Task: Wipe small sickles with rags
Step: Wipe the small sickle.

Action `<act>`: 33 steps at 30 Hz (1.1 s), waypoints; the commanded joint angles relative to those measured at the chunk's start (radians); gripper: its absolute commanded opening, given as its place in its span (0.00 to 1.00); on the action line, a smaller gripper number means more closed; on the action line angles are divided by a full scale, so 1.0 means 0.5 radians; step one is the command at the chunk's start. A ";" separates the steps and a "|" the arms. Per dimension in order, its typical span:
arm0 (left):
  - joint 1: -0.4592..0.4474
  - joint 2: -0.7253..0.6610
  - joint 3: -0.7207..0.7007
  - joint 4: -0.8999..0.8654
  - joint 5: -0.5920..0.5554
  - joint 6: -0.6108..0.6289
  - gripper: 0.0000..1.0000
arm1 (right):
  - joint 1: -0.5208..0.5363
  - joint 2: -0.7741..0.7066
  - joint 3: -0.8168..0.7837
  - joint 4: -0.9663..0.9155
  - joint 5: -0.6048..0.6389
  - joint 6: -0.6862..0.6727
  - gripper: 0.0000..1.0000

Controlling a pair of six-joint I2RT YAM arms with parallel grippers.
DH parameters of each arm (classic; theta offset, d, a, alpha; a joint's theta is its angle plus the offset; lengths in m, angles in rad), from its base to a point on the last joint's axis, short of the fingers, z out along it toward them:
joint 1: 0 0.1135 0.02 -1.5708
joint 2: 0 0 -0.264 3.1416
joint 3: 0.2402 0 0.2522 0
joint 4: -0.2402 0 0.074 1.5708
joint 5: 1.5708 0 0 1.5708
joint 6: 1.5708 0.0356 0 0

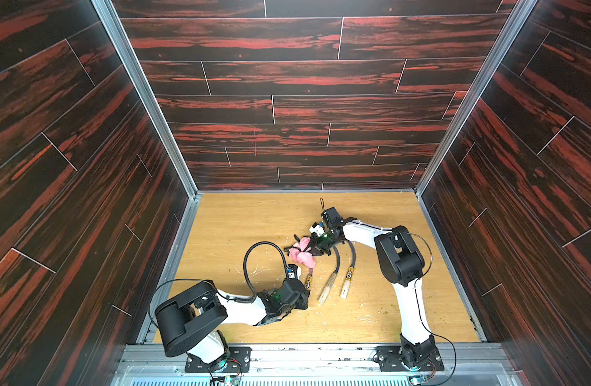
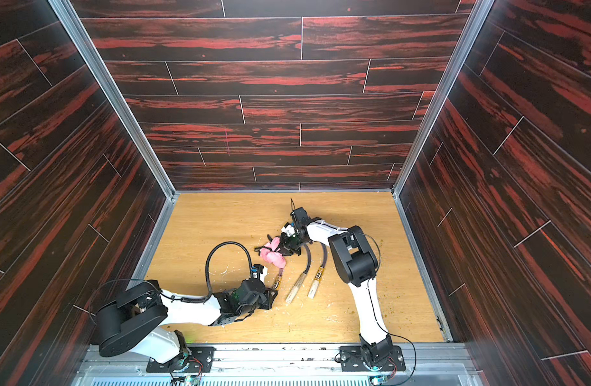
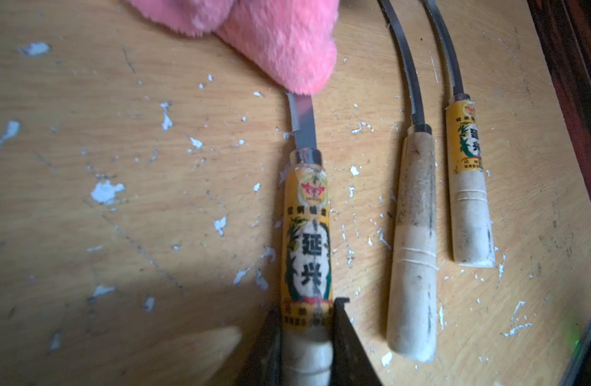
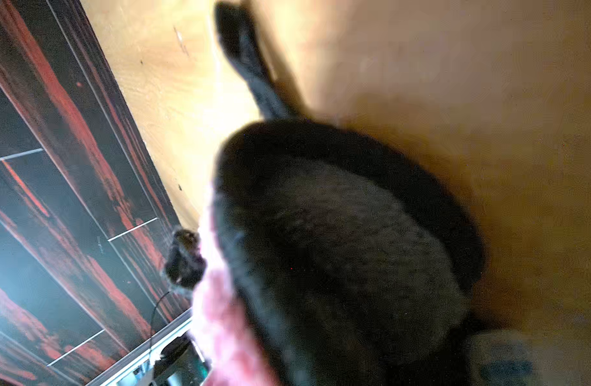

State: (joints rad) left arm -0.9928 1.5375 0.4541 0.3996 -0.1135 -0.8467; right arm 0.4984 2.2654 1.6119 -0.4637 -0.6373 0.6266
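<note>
My left gripper clamps a yellow-labelled wooden-handled small sickle; beyond it, my right gripper pinches a fluffy pink rag over the blade.

The left arm and right arm both pair white links with bulky black joint housings. A thick black cable loops at eleven o'clock from the left wrist. A thin black wire runs along the right arm's white link. Black base plates carry silver screws. The left gripper has dark, flat fingers.
</note>
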 commanded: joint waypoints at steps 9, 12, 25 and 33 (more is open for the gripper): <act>-0.051 0.027 -0.092 -0.324 0.222 -0.005 0.00 | -0.275 0.308 0.524 0.102 0.219 -0.032 0.00; -0.054 0.021 -0.089 -0.332 0.212 -0.012 0.00 | -0.306 0.328 0.602 0.176 0.102 -0.002 0.00; -0.051 0.037 0.147 -0.783 -0.001 0.042 0.07 | -0.339 -0.276 0.255 0.243 -0.098 -0.120 0.00; -0.051 0.008 0.314 -1.046 -0.094 0.114 0.24 | -0.345 -0.881 -0.304 0.206 0.071 -0.275 0.00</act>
State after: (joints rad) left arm -1.0176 1.5307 0.6029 0.0647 -0.1253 -0.8146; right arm 0.3252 1.9327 1.5143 -0.3504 -0.6285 0.5396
